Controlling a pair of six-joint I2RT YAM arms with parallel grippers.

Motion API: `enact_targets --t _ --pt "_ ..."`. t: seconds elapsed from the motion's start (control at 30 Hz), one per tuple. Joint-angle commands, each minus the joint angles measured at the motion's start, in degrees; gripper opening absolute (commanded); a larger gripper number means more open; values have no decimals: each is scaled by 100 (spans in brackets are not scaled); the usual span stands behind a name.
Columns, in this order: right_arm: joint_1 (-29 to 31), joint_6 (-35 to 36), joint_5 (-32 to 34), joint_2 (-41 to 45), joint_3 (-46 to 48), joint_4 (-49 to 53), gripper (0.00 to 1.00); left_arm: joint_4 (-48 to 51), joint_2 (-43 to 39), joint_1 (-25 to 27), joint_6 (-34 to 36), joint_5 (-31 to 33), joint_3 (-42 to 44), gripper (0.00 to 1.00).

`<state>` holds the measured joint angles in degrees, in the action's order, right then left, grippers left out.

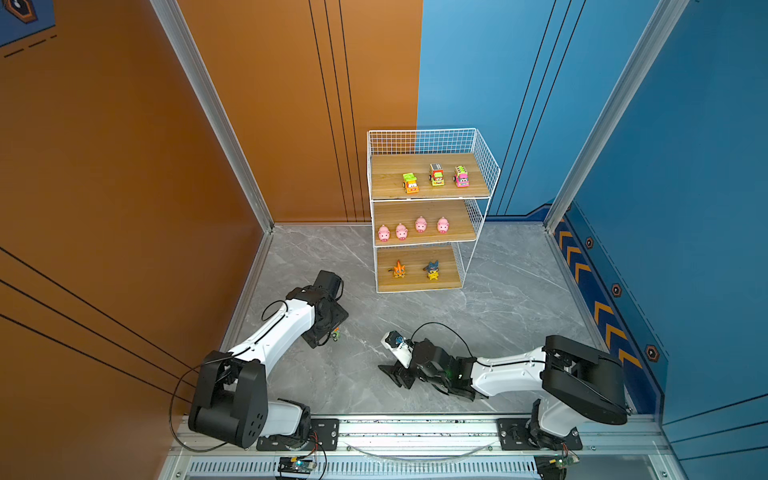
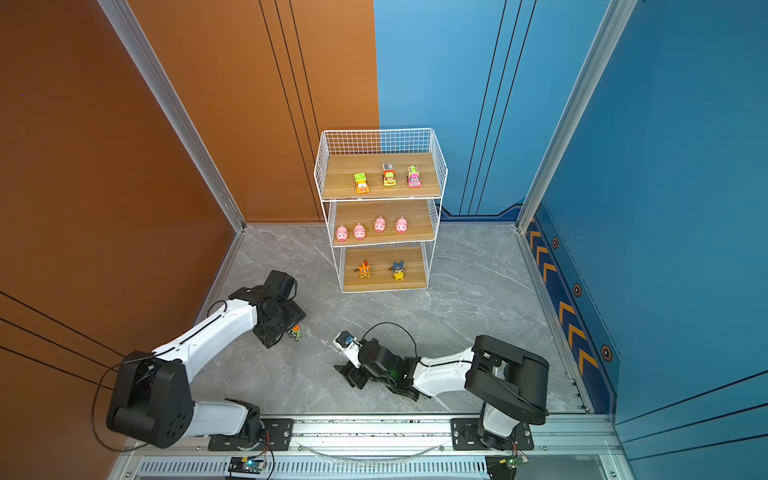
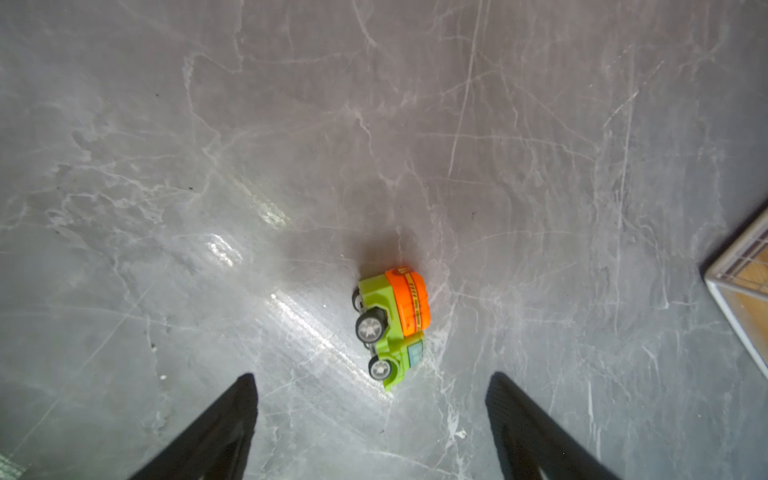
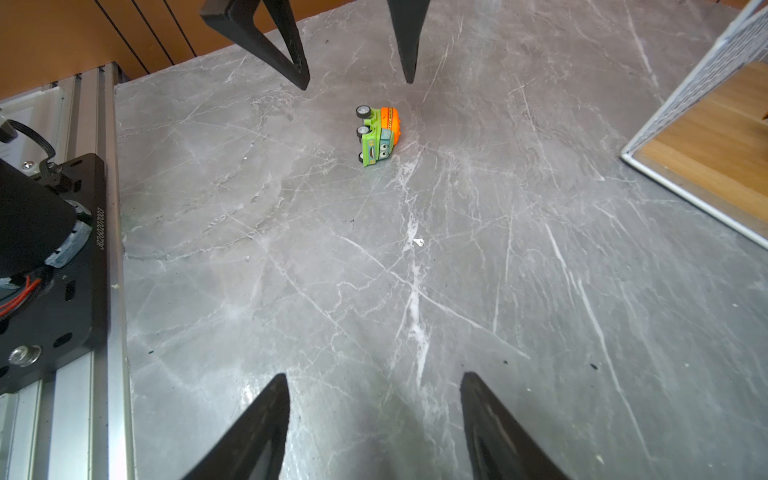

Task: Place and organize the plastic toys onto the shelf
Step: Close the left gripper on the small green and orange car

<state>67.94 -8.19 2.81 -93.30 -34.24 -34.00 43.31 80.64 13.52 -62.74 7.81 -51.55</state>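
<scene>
Right hand (image 4: 375,376) sits spread and empty down front. Left hand (image 4: 357,83) hangs wide apart over the last car (image 3: 390,324), tipped on its side on the counter (image 4: 415,270). Next up, I'd guess: lower, pinch it, carry it to the top board of the shelf (image 1: 428,199).

Green car (image 3: 392,328) sideways by wide-spread left pincer (image 3: 372,380)

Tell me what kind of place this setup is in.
Most likely a robot test booth, not a home: orange and blue panel walls in aluminium framing, two white-and-black robot arms bolted to an aluminium rail, and a white wire shelf with wooden boards on a grey marble-look tabletop.
</scene>
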Motion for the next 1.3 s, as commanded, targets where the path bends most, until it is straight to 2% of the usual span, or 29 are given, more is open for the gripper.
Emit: enact_targets --t 0.0,0.03,0.3,0.63,0.9,1.17,1.27 --pt "60 165 57 -108 61 -383 65 -68 301 -174 -218 -125 -118 87" --pt "62 186 57 -118 80 -452 65 -111 397 -234 -220 -184 -118 83" --pt "132 374 158 -254 163 -1005 65 -614 1056 -459 -175 -564 -179 74" --pt "114 408 117 -456 123 -1098 65 -876 1499 -443 -202 -720 -172 64" --pt "62 384 111 -514 135 -1121 65 -995 1374 -418 -68 -811 -5 47" --pt "24 162 17 -522 11 -1052 65 -1579 804 -392 93 -1219 481 37" --pt "14 26 -74 -554 -82 -1043 65 -1661 649 -369 224 -1266 548 37"
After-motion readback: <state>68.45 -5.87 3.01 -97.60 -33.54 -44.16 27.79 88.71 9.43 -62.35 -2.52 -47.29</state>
